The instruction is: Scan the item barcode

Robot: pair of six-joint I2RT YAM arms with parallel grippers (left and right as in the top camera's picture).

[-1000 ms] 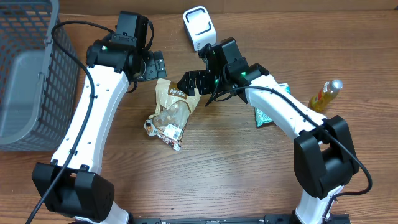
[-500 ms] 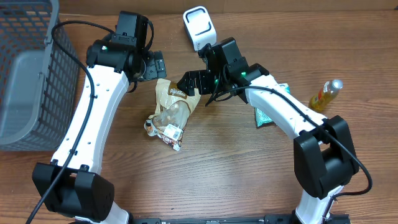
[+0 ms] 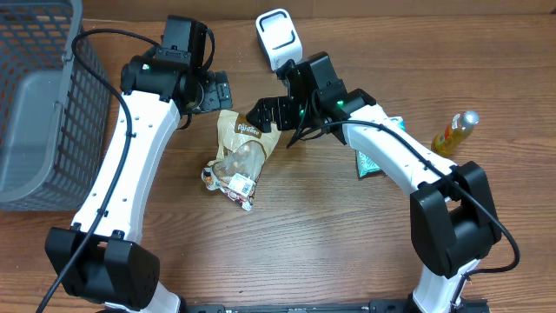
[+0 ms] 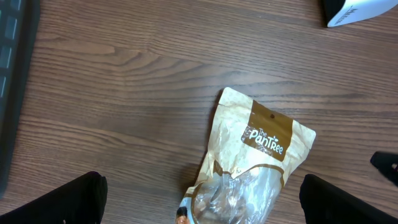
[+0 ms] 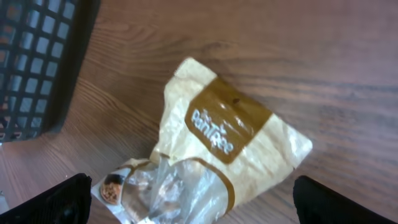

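The item is a tan and brown snack bag [image 3: 240,149] with a clear window, lying flat on the wooden table; a small white label shows at its lower end. The white scanner [image 3: 276,36] stands at the back, also seen as a corner of the scanner [image 4: 360,11] in the left wrist view. My left gripper [image 3: 215,90] hovers open just above-left of the bag's top edge. My right gripper [image 3: 265,115] hovers open at the bag's top right corner. In the left wrist view the bag [image 4: 255,155] lies between the wide-apart fingertips [image 4: 68,199]. The right wrist view shows the bag [image 5: 217,143] likewise untouched.
A grey wire basket [image 3: 39,104] stands at the left edge, its black mesh [image 5: 37,62] close to the bag. A green packet [image 3: 369,163] lies under the right arm, and a yellow bottle [image 3: 456,132] lies at the far right.
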